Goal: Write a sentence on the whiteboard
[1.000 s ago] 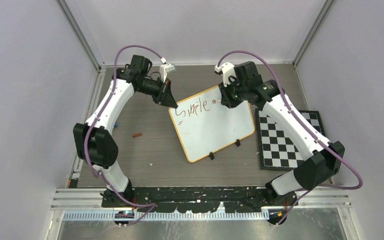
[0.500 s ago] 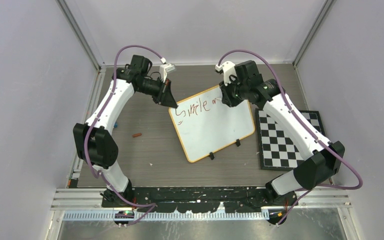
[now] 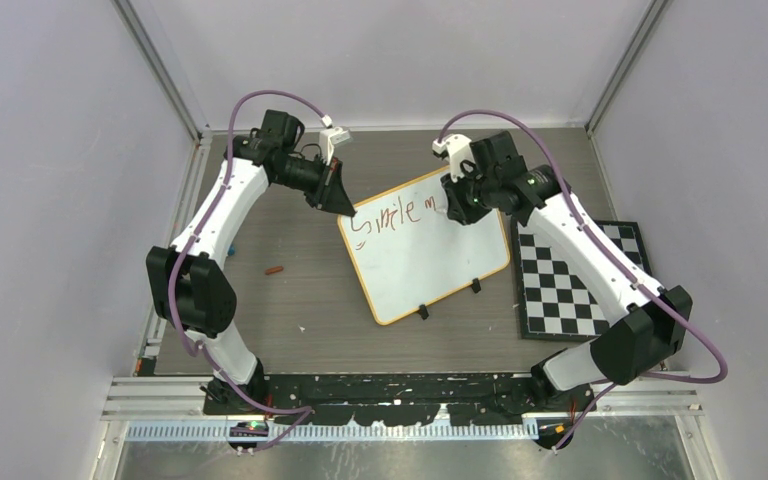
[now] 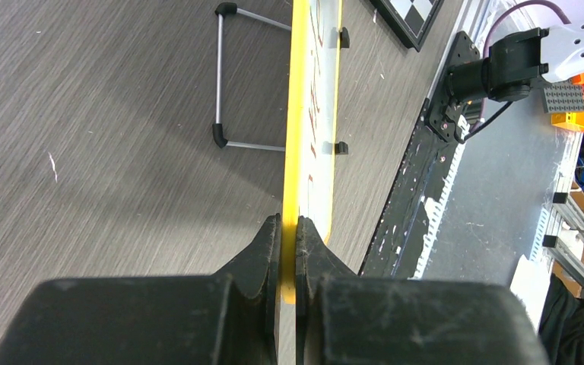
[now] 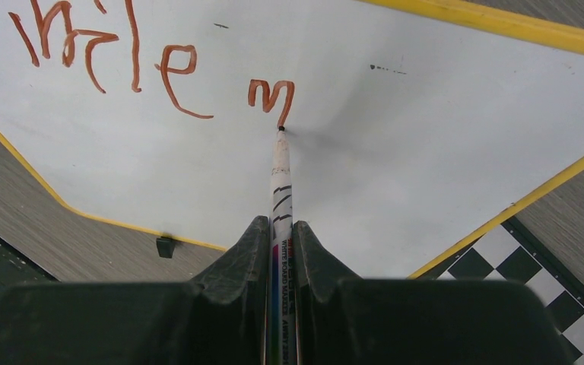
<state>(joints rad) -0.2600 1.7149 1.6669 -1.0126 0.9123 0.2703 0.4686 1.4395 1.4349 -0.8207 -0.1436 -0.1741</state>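
Red-brown sentence (image 5: pixel 133 65): read "Smile m".
Marker (image 5: pixel 281 182): labelled "WHITE BOARD MARKER", clamped by right end effector (image 5: pixel 280 226).
Left end effector (image 4: pixel 289 222): clamped whiteboard (image 4: pixel 298 114).

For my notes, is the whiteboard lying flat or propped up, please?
Propped up: the whiteboard leans on a wire stand behind it.

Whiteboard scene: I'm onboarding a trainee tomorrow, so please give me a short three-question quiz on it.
1. Which letter of the sentence stands at the tip of the marker?
2. The marker is held by: A) the left end effector; B) the right end effector; C) neither.
3. True or false: the left end effector is clamped on the yellow rim of the whiteboard.

Key: 1) m; 2) B; 3) true.
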